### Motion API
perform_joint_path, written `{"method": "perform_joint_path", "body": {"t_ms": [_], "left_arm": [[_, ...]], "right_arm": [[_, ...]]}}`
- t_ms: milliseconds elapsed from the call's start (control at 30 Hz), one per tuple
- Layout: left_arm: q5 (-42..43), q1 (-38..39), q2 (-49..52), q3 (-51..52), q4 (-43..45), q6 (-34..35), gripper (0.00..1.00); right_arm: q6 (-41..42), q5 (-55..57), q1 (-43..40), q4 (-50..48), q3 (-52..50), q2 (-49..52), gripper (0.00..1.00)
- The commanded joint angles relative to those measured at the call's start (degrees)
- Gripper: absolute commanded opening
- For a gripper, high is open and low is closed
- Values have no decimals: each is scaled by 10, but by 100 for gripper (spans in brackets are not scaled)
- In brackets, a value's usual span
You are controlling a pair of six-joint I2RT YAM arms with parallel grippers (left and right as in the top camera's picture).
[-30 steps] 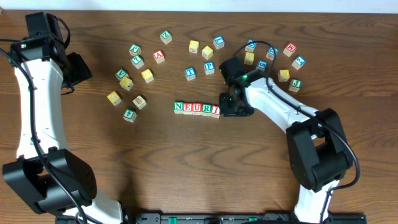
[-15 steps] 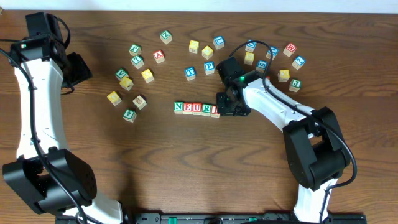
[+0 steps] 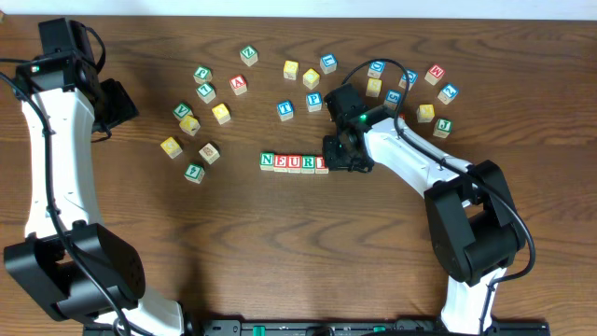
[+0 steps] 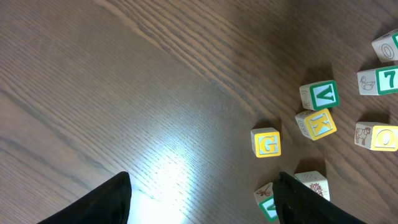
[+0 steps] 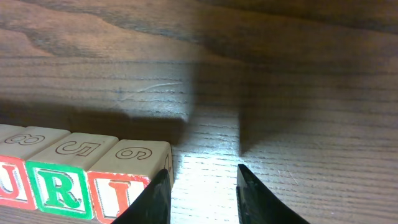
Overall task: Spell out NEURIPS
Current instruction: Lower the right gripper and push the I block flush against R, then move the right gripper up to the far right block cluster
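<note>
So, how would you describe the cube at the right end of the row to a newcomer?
Look at the middle of the wooden table, where a short row of cubes lies. Its end cube, beside the right arm's fingers, shows a red-framed I; its neighbour R is green-framed.

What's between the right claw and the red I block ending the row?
Nothing: in the right wrist view, the right gripper sits directly beside the I block.
</note>
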State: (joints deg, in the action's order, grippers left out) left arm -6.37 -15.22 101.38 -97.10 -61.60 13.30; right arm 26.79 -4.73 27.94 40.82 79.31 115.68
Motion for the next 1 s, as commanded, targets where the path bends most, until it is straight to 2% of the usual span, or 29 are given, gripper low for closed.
{"method": "perform_joint_path", "body": {"t_ms": [0,400,667,967], "left_arm": [[-7,-1,2,-6,-3,-1,72],[-7,-1,2,-6,-3,-1,72],[-7,-1,2,-6,-3,-1,72],[-7,-1,2,-6,-3,-1,72]], "right_arm": [[4,-9,3,-5,-4,7,31],[-8,-9,-7,17,7,-7,27],[-25,-10,-23,46,12,-57,42],[-33,-10,-52,66,15,-113,49]]}}
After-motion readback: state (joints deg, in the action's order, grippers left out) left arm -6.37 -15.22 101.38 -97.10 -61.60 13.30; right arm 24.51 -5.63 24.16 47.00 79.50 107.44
